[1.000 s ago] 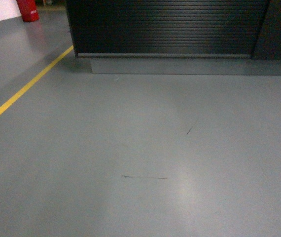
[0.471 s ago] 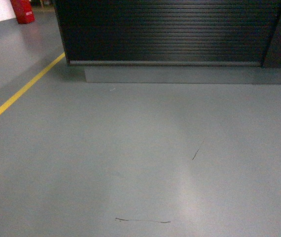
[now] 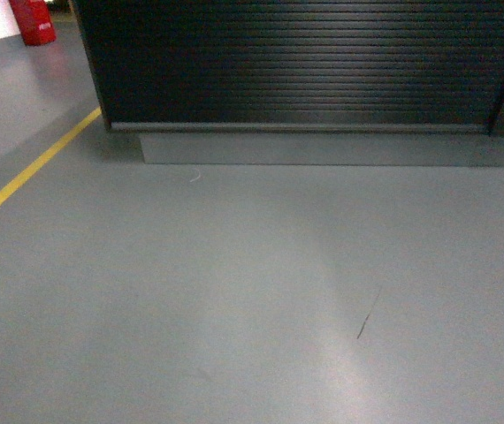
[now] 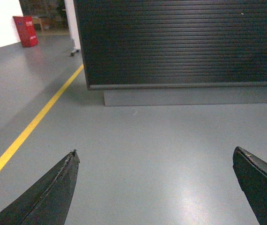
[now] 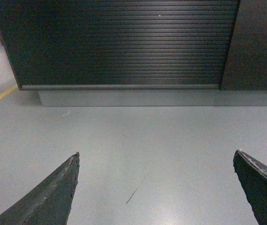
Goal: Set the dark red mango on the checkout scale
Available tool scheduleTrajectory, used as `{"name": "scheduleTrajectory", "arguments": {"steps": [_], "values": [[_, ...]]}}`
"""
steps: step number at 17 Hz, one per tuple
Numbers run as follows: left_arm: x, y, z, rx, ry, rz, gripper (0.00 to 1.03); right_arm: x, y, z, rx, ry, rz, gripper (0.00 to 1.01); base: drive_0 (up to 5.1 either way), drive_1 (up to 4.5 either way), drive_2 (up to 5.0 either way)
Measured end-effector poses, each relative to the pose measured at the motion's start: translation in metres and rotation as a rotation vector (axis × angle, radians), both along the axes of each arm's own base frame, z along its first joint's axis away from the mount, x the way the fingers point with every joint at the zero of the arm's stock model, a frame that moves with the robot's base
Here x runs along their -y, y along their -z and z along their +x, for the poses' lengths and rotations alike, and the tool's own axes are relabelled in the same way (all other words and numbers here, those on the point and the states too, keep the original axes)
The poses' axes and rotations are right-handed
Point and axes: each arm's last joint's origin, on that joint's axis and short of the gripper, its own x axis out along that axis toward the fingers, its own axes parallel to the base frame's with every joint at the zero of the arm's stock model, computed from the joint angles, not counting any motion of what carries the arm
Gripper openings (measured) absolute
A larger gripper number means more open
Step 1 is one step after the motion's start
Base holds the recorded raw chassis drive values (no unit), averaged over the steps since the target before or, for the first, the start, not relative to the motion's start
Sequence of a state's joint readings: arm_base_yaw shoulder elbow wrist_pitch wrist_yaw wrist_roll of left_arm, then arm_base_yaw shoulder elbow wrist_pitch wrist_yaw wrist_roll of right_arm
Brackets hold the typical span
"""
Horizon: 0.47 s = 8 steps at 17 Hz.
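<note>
Where floor ends, ribbed black checkout [image 3: 296,62]

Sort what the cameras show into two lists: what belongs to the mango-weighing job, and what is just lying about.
Belongs to the job:
- checkout, only its ribbed black front and grey base showing
- left claw, open, empty
- right claw, open, empty
Mango and scale: not in view.

Just there:
- yellow floor line
- red object far left
- floor scuff

Checkout [image 3: 296,71] ahead; possibly a scuff [image 3: 369,314] on the floor [image 3: 190,291].
</note>
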<state>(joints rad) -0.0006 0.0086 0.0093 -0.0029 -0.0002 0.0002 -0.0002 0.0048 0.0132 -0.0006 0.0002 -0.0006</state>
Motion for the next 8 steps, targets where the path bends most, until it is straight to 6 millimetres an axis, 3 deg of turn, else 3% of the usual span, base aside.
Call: {"name": "scheduleTrajectory", "arguments": {"steps": [8], "values": [[0.0000,0.0000,0.0000,0.000,-0.001,0.000,0.98,0.0000,0.0000,0.0000,0.000,0.000,0.000,0.98,0.0,4.30,-4.3]]}}
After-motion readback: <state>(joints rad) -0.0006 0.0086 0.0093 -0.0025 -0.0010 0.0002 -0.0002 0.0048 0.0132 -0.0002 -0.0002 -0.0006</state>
